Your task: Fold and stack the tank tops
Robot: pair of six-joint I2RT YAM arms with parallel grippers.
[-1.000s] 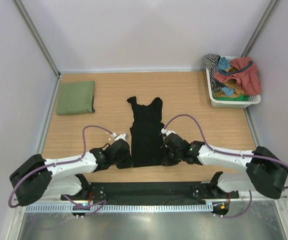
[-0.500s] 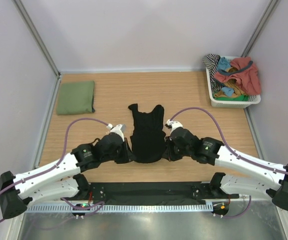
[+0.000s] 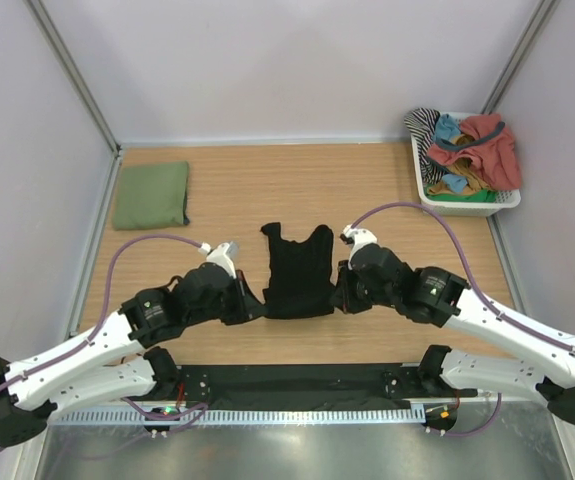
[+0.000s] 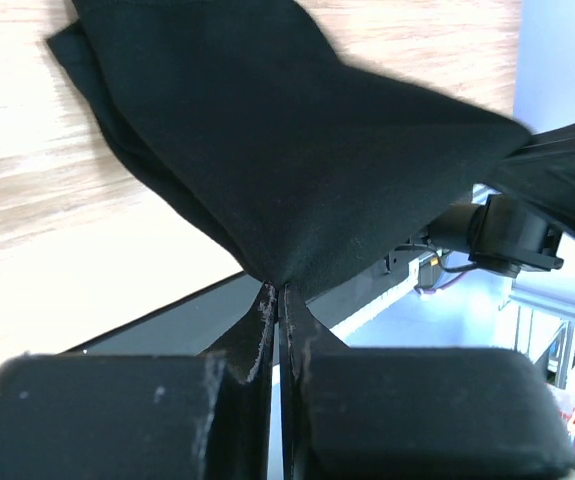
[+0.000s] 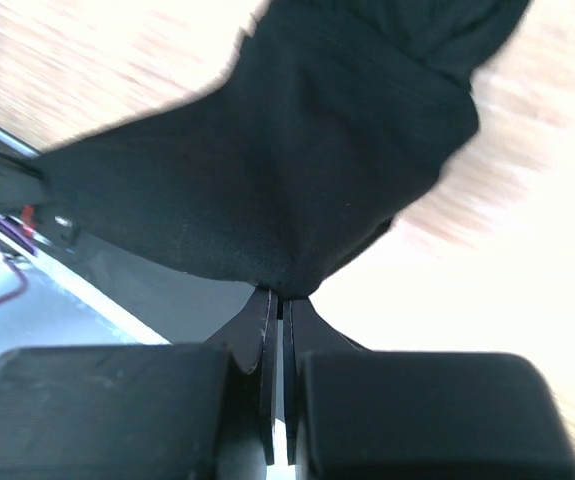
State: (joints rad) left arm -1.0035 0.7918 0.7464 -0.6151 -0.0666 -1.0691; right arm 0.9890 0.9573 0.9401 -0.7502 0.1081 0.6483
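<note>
Presently listed, in order of concern.

Black tank top (image 3: 297,275): middle of the table (image 3: 387,190), straps pointing to the far side, hem end raised and held at both corners. A second ago it lay full length, hem close to the near edge; it now reads about two thirds as long from above, the hem having been lifted. Judgement: the bottom-to-top fold is under way, not yet laid down.

Left gripper (image 3: 250,303): at the top's left hem corner. The wrist view shows the fingers together with a pinch of black cloth (image 4: 297,150) drawn up tight from between the tips (image 4: 279,300).

Right gripper (image 3: 339,297): at the right hem corner, mirror of the left. Fingers clamped on the cloth (image 5: 297,170), which fans out from the tips (image 5: 279,300). Both arms have risen side by side, almost straight up.

Green tank top (image 3: 151,195): far left corner of the table, already folded to a neat square, well apart from the black one. Judgement: first garment done and waiting as the base of the stack.

Basket (image 3: 464,209): far right, holding red, teal and striped garments; not part of the job.

Note: from above it is hard to tell whether the carried hem hangs free of the lower layer or drags on it; the wrist views suggest it is lifted. Remaining, by judgement: lay the hem at the straps, release, fold again if needed, then carry it to the green one.
</note>
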